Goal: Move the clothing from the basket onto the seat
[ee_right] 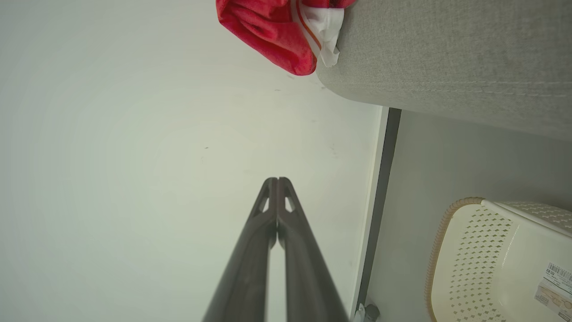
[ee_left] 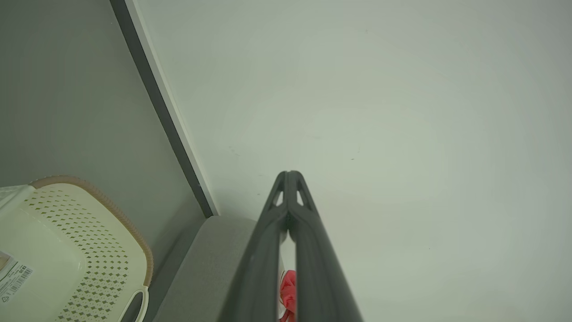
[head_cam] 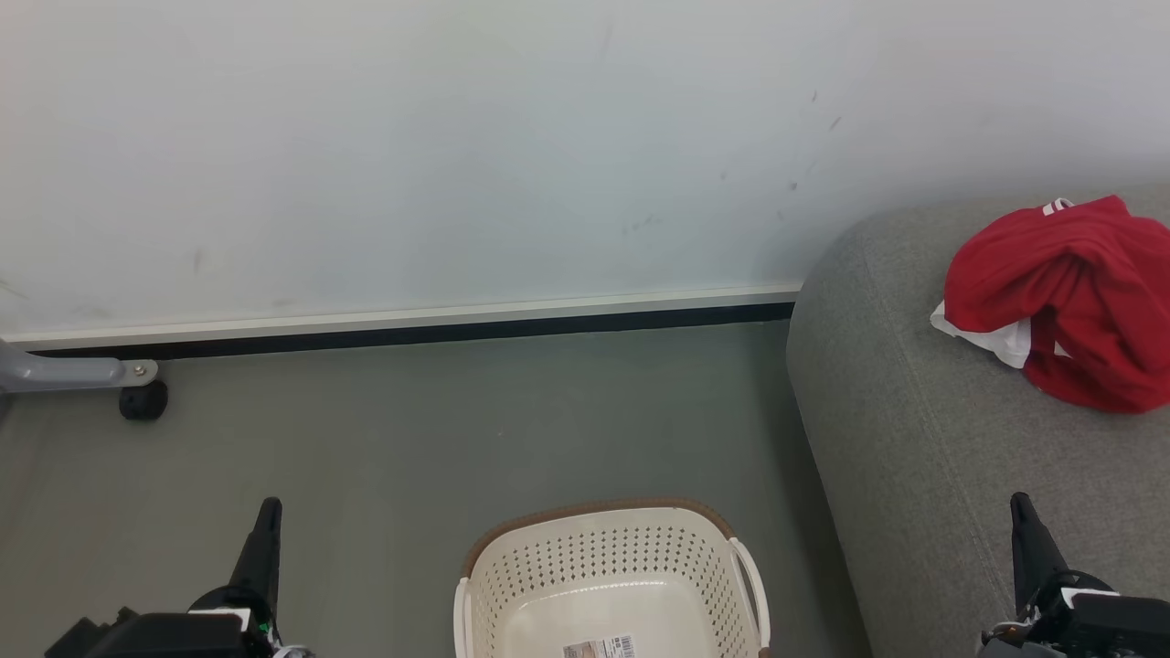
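The red clothing (head_cam: 1074,297) with white trim lies bunched on the grey seat (head_cam: 923,439) at the right; it also shows as the clothing (ee_right: 277,31) and a sliver of the clothing (ee_left: 288,290). On the floor at bottom centre stands the cream basket (head_cam: 612,567) with a brown rim, holding nothing but a label. My left gripper (head_cam: 269,508) is shut at lower left over the floor, left of the basket. My right gripper (head_cam: 1020,503) is shut at lower right above the seat's front part, well short of the clothing. Both wrist views show the fingers pressed together with nothing between them.
A pale wall with a white-and-dark baseboard (head_cam: 411,324) runs behind. A grey frame leg with a black caster (head_cam: 142,400) stands at the far left. Bare grey floor (head_cam: 457,439) lies between the basket and the wall.
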Controlling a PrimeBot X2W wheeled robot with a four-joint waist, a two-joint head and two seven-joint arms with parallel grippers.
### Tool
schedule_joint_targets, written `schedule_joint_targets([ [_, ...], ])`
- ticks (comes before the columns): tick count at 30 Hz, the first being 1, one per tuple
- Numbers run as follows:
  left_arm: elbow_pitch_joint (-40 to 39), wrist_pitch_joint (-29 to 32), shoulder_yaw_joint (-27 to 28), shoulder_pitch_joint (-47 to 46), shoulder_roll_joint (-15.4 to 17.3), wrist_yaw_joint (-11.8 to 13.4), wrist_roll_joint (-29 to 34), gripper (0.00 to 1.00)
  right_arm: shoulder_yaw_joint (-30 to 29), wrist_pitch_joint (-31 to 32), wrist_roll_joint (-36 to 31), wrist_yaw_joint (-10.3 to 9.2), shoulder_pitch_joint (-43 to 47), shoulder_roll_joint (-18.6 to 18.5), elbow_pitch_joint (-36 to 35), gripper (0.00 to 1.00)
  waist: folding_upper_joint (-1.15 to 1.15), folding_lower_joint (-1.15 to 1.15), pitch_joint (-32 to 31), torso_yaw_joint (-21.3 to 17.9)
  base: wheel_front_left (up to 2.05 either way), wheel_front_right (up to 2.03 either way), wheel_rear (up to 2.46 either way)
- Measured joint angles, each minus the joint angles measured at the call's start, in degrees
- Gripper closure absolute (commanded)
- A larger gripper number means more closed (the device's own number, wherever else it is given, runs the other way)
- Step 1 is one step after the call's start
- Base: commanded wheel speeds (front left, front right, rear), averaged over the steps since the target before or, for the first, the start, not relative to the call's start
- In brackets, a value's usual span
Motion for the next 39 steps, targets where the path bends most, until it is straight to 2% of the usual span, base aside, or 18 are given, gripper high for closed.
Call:
schedule_joint_targets([
  [39,0.0,0.0,0.0,0.0,0.0,0.0,0.0,1.00,0.0,0.0,0.0,0.00,0.0,0.0,0.0,1.00,0.00,0.00,0.0,0.0,0.00,0.00,0.00],
])
